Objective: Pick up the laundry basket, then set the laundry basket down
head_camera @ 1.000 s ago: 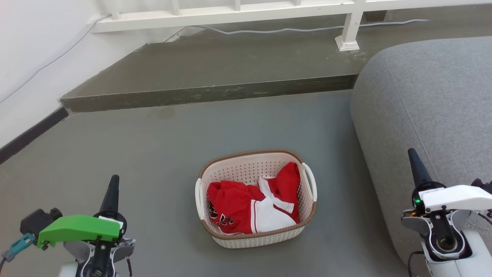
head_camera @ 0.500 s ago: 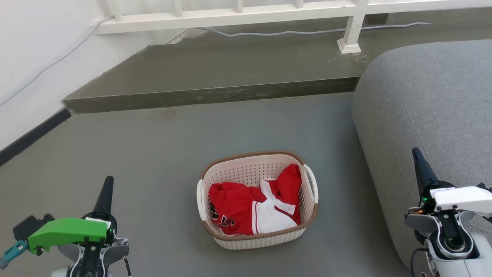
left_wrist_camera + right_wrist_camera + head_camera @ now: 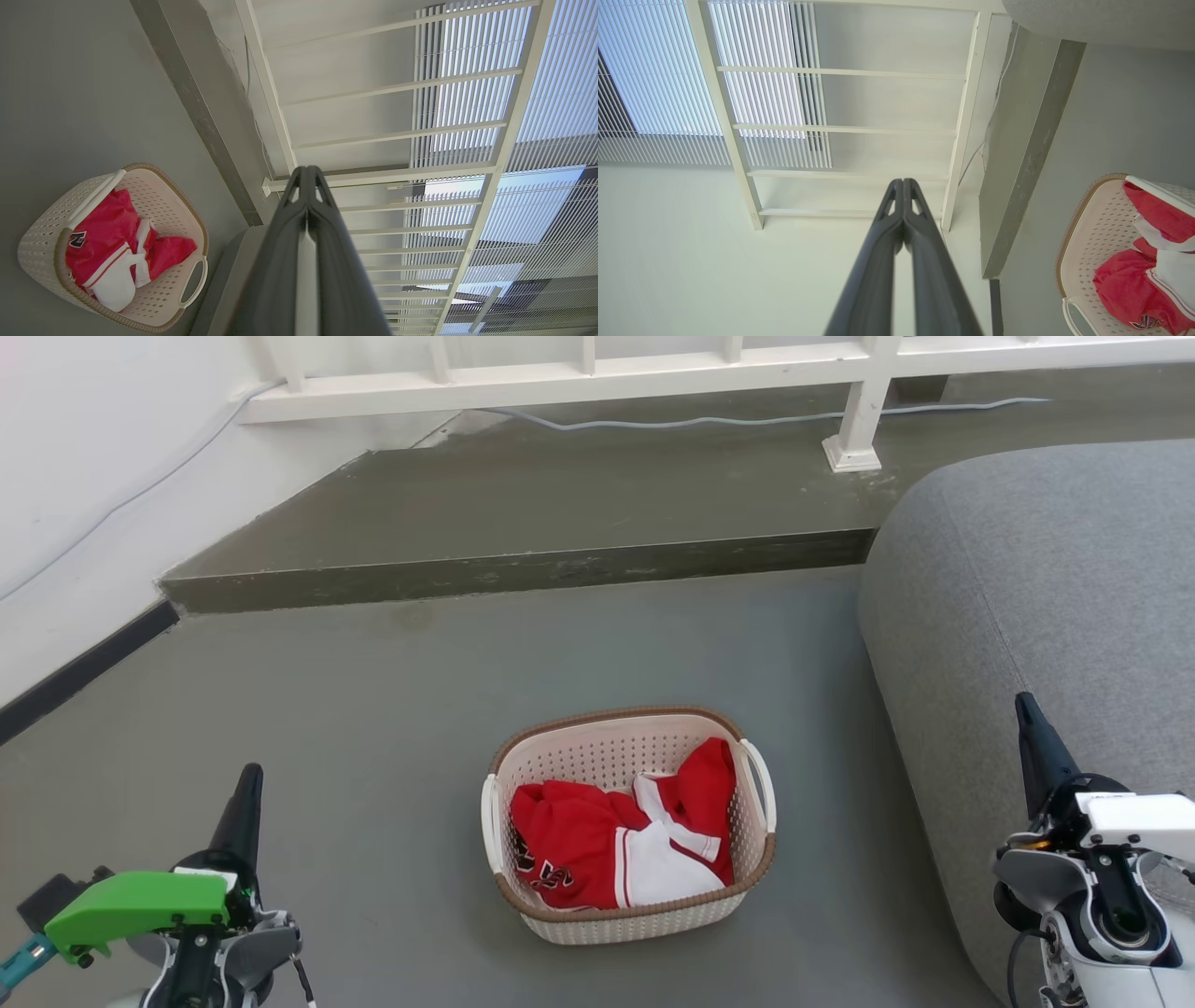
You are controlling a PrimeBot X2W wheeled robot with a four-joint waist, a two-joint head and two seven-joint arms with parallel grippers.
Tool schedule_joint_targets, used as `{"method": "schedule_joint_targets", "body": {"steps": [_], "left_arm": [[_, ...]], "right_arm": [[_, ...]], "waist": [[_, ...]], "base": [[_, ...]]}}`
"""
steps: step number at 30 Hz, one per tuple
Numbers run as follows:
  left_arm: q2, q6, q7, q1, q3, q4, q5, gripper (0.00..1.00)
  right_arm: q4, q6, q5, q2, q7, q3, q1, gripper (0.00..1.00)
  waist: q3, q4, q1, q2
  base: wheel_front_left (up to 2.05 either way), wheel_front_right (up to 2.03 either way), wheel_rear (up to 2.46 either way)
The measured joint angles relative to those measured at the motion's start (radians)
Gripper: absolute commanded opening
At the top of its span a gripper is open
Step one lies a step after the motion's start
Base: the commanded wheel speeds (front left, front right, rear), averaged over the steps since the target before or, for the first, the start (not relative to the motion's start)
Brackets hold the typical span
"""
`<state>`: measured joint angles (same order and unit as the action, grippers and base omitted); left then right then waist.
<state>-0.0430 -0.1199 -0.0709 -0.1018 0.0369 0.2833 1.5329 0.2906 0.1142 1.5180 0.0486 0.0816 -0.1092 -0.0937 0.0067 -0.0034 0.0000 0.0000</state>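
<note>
The laundry basket (image 3: 597,756), cream-white and perforated with a brown rim and white side handles, stands on the grey floor at the lower centre of the head view, holding red and white clothing (image 3: 616,835). It also lies at the lower left of the left wrist view as the laundry basket (image 3: 163,205) and at the right edge of the right wrist view as the laundry basket (image 3: 1092,233). My left gripper (image 3: 245,786) is shut and empty, well left of the basket. My right gripper (image 3: 1027,709) is shut and empty, far right of it, over the sofa. Both wrist views show fingertips pressed together: left gripper (image 3: 307,171), right gripper (image 3: 902,183).
A grey sofa (image 3: 1036,588) fills the right side. A raised concrete step (image 3: 523,569) runs across behind the basket, with a white railing (image 3: 579,373) and a cable (image 3: 709,422) beyond. A white wall with a dark skirting (image 3: 75,658) borders the left.
The whole head view has shifted slightly, so the camera moved. Both grippers sit lower and further outward in the picture than a second ago. The basket has stayed put on the floor.
</note>
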Motion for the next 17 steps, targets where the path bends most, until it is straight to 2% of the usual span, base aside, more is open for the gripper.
{"method": "schedule_joint_targets", "body": {"steps": [8,17], "left_arm": [[0.000,0.000,-0.022,0.001,0.024,-0.002,0.079,0.00],[0.000,0.000,-0.025,0.001,0.025,-0.003,0.079,0.00]], "right_arm": [[-0.004,0.000,0.079,-0.007,0.025,-0.023,0.000,0.00],[-0.004,0.000,0.083,-0.009,0.025,-0.024,0.000,0.00]], "waist": [[-0.004,0.003,0.0001,0.0000],[-0.004,0.003,0.0000,0.0000]], "base": [[0.00,0.00,0.00],[0.00,0.00,0.00]]}}
